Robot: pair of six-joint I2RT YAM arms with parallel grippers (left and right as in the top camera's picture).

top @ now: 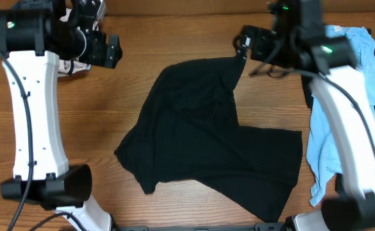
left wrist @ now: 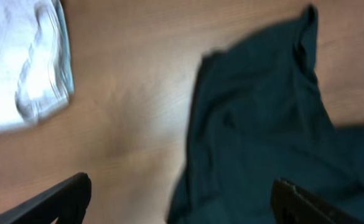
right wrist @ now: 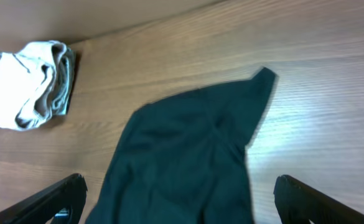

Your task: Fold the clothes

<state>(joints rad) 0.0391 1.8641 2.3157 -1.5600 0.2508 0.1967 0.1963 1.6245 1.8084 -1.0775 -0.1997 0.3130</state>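
Observation:
A black garment [top: 206, 138] lies spread and crumpled on the middle of the wooden table. It looks dark teal in the left wrist view [left wrist: 262, 124] and the right wrist view [right wrist: 188, 155]. My left gripper [top: 110, 50] is open and empty, raised at the garment's far left; its fingers [left wrist: 180, 199] frame bare table and the garment's edge. My right gripper [top: 243, 40] is open and empty, raised over the garment's far right corner; its fingers [right wrist: 180, 199] frame the cloth.
A light blue garment [top: 341, 109] lies bunched along the right side, under my right arm. A folded white cloth [right wrist: 29, 84] sits at the far left, also in the left wrist view [left wrist: 23, 62].

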